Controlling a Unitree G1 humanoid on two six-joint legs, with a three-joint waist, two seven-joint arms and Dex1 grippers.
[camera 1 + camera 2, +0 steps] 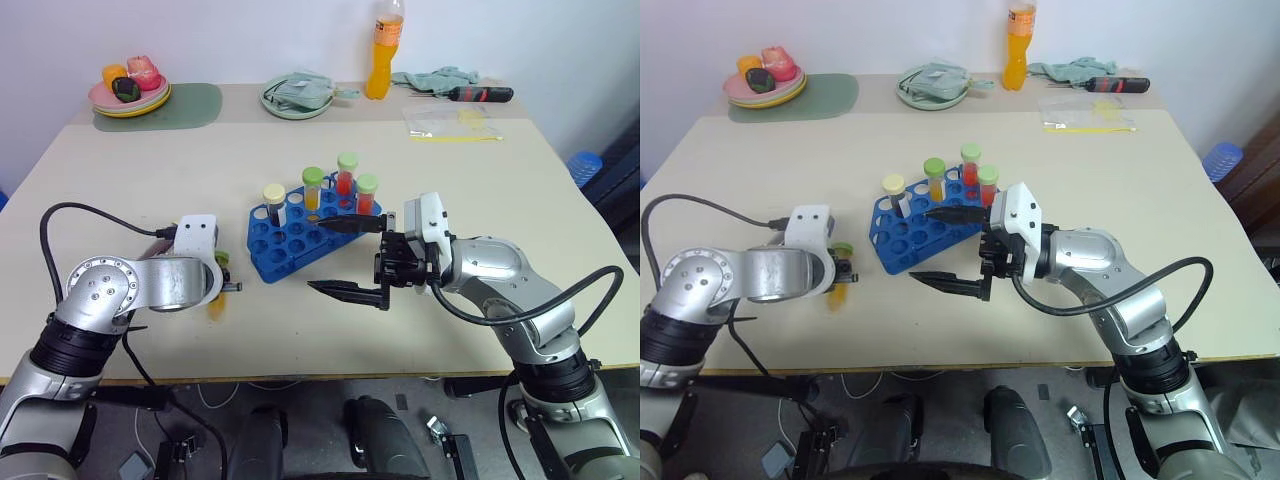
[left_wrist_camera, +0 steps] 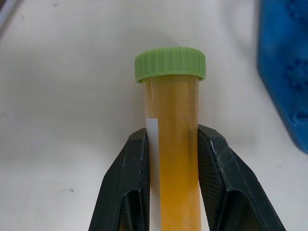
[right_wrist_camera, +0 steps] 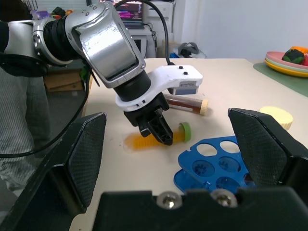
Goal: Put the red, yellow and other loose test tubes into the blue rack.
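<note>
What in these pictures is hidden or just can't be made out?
- Lower end of the yellow tube: left wrist view, cut off by the picture's edge between the left gripper fingers.
- Dark tube lying on the table: right wrist view, partly behind the left gripper's white housing.
- Labels on the tubes standing in the blue rack: eye views, too small to read.
- Rack's far side: right wrist view, cut off behind the right gripper.

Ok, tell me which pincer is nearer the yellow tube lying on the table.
Left. The left pincer is clamped on the yellow tube; the right pincer hangs open beside the blue rack.
</note>
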